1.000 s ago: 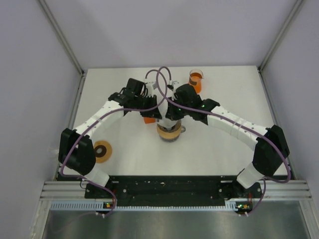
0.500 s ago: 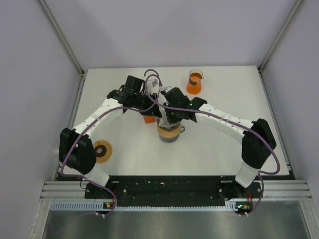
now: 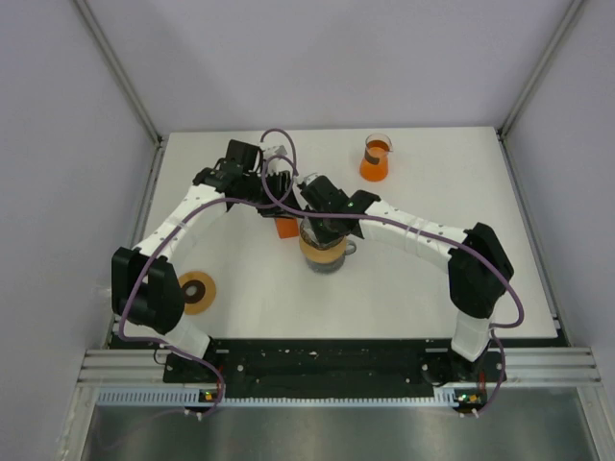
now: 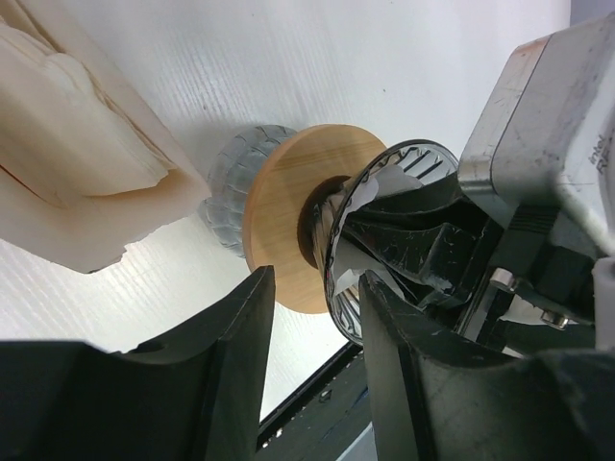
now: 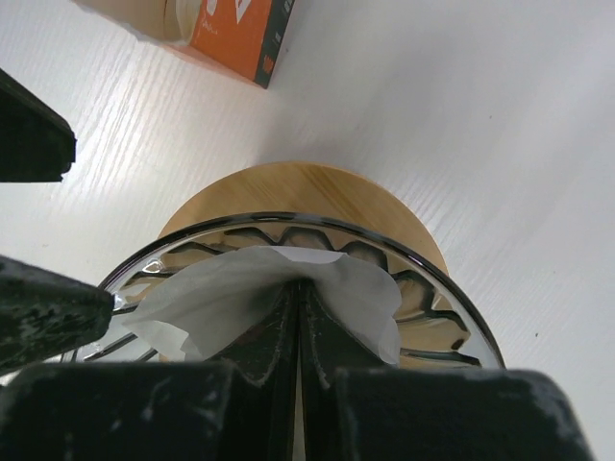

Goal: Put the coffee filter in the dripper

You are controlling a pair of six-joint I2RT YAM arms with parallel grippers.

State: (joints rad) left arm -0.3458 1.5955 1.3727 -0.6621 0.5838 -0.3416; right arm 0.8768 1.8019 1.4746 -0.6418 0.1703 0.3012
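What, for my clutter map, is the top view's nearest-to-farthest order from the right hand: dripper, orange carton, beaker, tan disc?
1. dripper, directly under the right hand
2. orange carton, just left
3. beaker, far right
4. tan disc, near left

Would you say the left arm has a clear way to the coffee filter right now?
Probably not: the right tool stands shut inside the dripper, against the coffee filter, so the left tool, open alongside the dripper, would likely meet it first.
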